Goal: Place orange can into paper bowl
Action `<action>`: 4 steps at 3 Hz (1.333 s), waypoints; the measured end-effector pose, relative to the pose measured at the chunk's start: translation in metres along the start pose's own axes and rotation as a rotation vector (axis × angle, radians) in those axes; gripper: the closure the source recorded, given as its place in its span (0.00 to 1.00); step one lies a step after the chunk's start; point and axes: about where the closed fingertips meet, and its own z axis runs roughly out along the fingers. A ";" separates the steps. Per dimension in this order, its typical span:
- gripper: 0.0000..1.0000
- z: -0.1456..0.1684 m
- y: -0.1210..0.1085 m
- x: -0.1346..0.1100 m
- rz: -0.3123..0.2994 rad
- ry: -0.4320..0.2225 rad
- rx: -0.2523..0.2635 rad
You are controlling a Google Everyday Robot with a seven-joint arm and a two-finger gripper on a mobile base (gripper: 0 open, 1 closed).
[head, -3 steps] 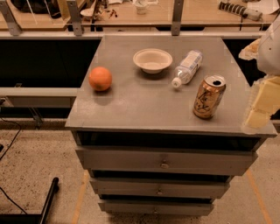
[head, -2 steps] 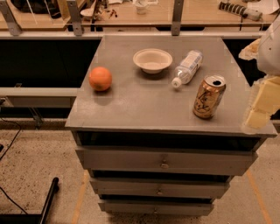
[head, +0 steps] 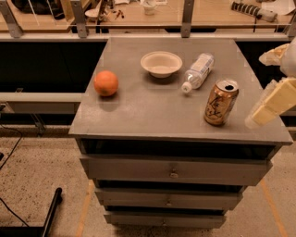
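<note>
The copper-orange can (head: 221, 102) stands upright near the right front of the grey cabinet top (head: 148, 111). The off-white paper bowl (head: 161, 63) sits empty toward the back middle, well left and behind the can. My gripper (head: 273, 102) shows at the right edge of the camera view as pale, cream-coloured fingers, to the right of the can and apart from it. It holds nothing that I can see.
A round orange fruit (head: 106, 83) rests on the left of the top. A clear plastic bottle (head: 198, 71) lies on its side between bowl and can. Drawers (head: 173, 171) are below; a cluttered bench (head: 148, 11) runs behind.
</note>
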 end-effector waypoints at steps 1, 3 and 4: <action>0.00 0.016 -0.018 0.001 0.096 -0.157 0.059; 0.00 0.053 -0.052 -0.016 0.198 -0.310 0.196; 0.18 0.052 -0.057 -0.019 0.197 -0.319 0.216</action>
